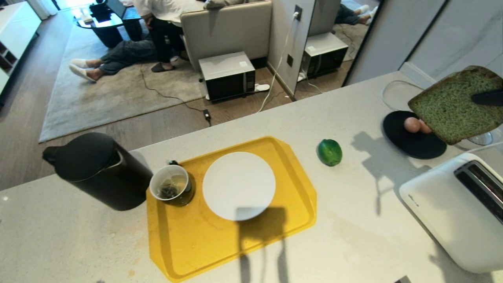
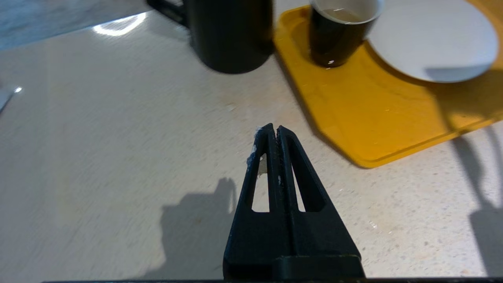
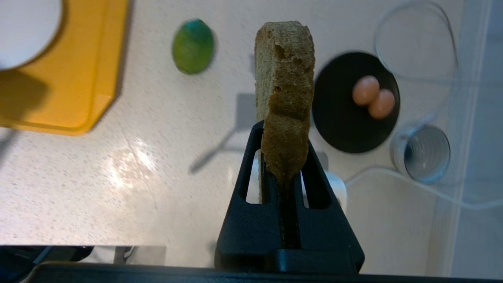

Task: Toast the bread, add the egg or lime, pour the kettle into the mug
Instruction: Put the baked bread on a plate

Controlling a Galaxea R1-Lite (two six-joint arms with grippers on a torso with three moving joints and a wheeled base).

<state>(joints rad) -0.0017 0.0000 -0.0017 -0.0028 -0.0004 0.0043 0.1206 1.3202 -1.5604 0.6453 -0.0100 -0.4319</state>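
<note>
Right gripper (image 3: pixel 283 173): I have its jaws clamped on one edge of the bread (image 1: pixel 456 104), which hangs in the air above the black plate (image 1: pixel 397 139) holding two eggs (image 1: pixel 412 124).
Left gripper (image 2: pixel 275 135): jaws pressed together, empty, well above the surface (image 1: pixel 353 220) near the yellow tray (image 1: pixel 184 243).
Toaster (image 1: pixel 452 208): white, at my right, slots up, no slice in it yet.
Risk, grip: I hold only a thin edge; soft crumb could tear and the slice would drop onto the eggs.
Risk, alignment: the slice is tilted; unless I square it to a slot it may catch on the rim.
Others: lime (image 1: pixel 329 152) lies loose on the surface; kettle (image 1: pixel 98 169) just beside the mug (image 1: pixel 172 185).
</note>
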